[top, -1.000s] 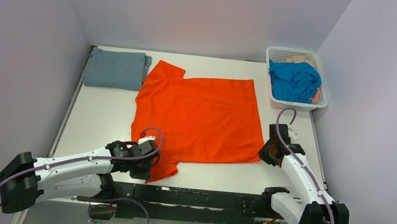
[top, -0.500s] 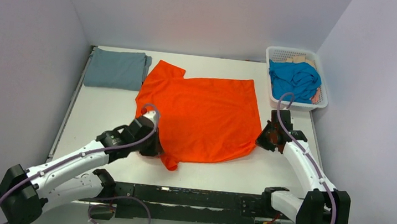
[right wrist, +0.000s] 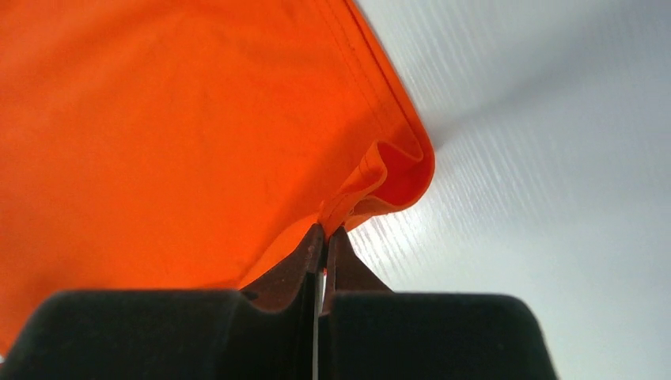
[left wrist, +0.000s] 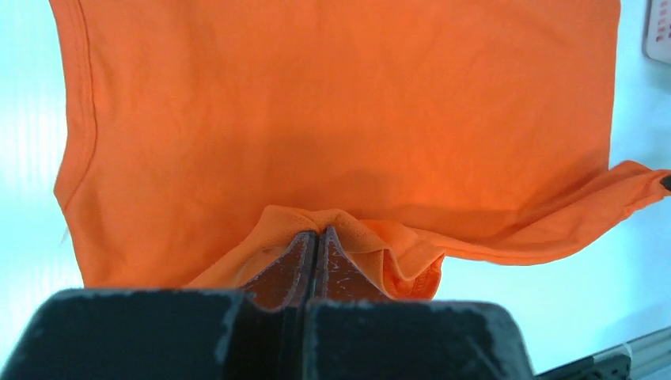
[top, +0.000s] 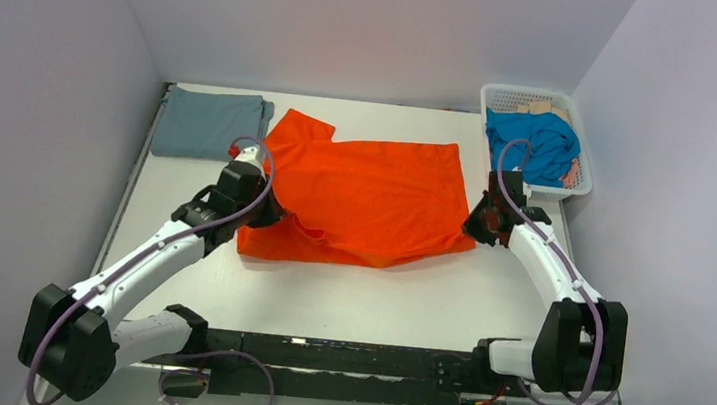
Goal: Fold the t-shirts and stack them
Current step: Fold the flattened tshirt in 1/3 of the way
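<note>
The bright orange t-shirt [top: 376, 189] lies spread on the white table, its near part folded back over itself. My left gripper [top: 268, 215] is shut on the shirt's near left edge, which bunches at the fingertips in the left wrist view [left wrist: 318, 232]. My right gripper [top: 478, 225] is shut on the near right hem corner, pinched in the right wrist view [right wrist: 324, 228]. The grey-blue t-shirt [top: 207, 123] lies folded at the far left. The turquoise-blue t-shirt [top: 531, 145] is crumpled in the basket.
The white lattice basket [top: 577, 185] stands at the far right corner with another pale garment under the turquoise shirt. Grey walls close in on the left, back and right. A black rail [top: 368, 359] runs along the near table edge.
Both grippers have carried the orange shirt's near edge away from the table front, folding the lower part over the rest. The left gripper moved furthest, up and toward the back.
</note>
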{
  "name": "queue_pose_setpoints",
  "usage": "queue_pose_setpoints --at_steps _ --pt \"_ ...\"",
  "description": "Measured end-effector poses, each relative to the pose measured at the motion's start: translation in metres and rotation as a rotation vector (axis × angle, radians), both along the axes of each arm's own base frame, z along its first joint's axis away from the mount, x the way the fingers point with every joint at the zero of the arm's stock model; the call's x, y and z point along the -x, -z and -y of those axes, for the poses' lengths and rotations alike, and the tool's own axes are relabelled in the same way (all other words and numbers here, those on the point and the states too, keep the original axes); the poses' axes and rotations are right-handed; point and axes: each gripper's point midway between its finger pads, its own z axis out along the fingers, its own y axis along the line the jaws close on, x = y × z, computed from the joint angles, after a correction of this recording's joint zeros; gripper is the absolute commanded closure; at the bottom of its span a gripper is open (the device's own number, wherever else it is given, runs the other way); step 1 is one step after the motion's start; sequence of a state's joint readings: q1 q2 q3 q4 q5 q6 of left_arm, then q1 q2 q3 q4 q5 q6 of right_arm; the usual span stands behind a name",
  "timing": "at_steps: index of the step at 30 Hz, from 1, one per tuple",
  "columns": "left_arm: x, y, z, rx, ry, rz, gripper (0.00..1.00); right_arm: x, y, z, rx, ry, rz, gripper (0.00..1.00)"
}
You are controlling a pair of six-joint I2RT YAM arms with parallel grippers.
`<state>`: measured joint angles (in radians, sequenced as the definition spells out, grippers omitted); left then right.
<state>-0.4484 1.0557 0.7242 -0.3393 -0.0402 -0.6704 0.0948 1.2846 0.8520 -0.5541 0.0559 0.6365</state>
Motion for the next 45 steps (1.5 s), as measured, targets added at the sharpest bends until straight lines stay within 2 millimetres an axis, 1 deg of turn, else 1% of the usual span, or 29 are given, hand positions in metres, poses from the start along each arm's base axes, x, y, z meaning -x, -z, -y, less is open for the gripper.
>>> queue_pose_setpoints --at_steps 6,12,14,21,22,23,24,26,28,30,31,32,34,35,36,39,41,42,45 --pt "-0.027 0.001 -0.011 -0.035 -0.037 0.013 1.0 -0.02 0.001 0.006 0.039 0.021 -0.006 1.0" --pt "-0.056 -0.006 -0.019 -0.057 -0.064 0.039 1.0 -0.041 0.006 0.006 0.045 0.023 -0.018 1.0" --pt "-0.066 -0.003 -0.022 -0.066 -0.072 0.039 1.0 -0.048 0.008 0.006 0.046 0.024 -0.019 1.0" --pt "-0.09 0.017 -0.035 -0.113 -0.096 -0.009 1.0 -0.066 0.021 0.01 0.046 0.04 -0.034 1.0" --pt "-0.094 0.019 -0.036 -0.117 -0.096 -0.015 0.99 -0.069 0.023 0.011 0.046 0.044 -0.032 0.97" --pt "-0.099 0.021 -0.037 -0.122 -0.098 -0.021 0.92 -0.072 0.026 0.012 0.046 0.048 -0.03 0.94" --pt "-0.103 0.023 -0.037 -0.124 -0.099 -0.026 0.8 -0.075 0.028 0.013 0.046 0.05 -0.028 0.87" --pt "-0.113 0.028 -0.038 -0.13 -0.101 -0.042 0.44 -0.082 0.03 0.014 0.048 0.05 -0.022 0.61" --pt "-0.12 0.034 -0.039 -0.141 -0.099 -0.06 0.28 -0.094 0.027 0.014 0.049 0.045 0.0 0.45" --pt "-0.126 0.036 -0.04 -0.147 -0.101 -0.073 0.02 -0.105 0.018 0.013 0.047 0.031 0.04 0.38" --pt "-0.127 0.035 -0.041 -0.149 -0.104 -0.074 0.01 -0.109 0.013 0.012 0.045 0.026 0.058 0.37" --pt "-0.127 0.033 -0.043 -0.148 -0.113 -0.073 0.01 -0.113 0.008 0.011 0.041 0.017 0.082 0.32" --pt "-0.127 0.027 -0.045 -0.147 -0.124 -0.062 0.01 -0.114 -0.001 0.008 0.035 -0.001 0.109 0.16" --pt "-0.125 0.022 -0.045 -0.142 -0.125 -0.053 0.01 -0.113 -0.005 0.007 0.034 -0.006 0.12 0.06" --pt "-0.124 0.016 -0.045 -0.137 -0.126 -0.041 0.01 -0.11 -0.01 0.004 0.035 -0.021 0.134 0.01" --pt "-0.115 -0.002 -0.04 -0.088 -0.108 0.006 0.01 -0.096 -0.023 -0.005 0.036 -0.073 0.173 0.0" --pt "-0.108 -0.003 -0.033 -0.05 -0.077 0.024 0.01 -0.086 -0.025 -0.016 0.033 -0.113 0.194 0.0" --pt "-0.105 0.0 -0.028 -0.033 -0.059 0.021 0.01 -0.081 -0.024 -0.023 0.028 -0.138 0.194 0.0" --pt "-0.099 0.024 -0.012 0.014 0.0 -0.047 0.01 -0.075 -0.013 -0.049 0.011 -0.22 0.175 0.0"
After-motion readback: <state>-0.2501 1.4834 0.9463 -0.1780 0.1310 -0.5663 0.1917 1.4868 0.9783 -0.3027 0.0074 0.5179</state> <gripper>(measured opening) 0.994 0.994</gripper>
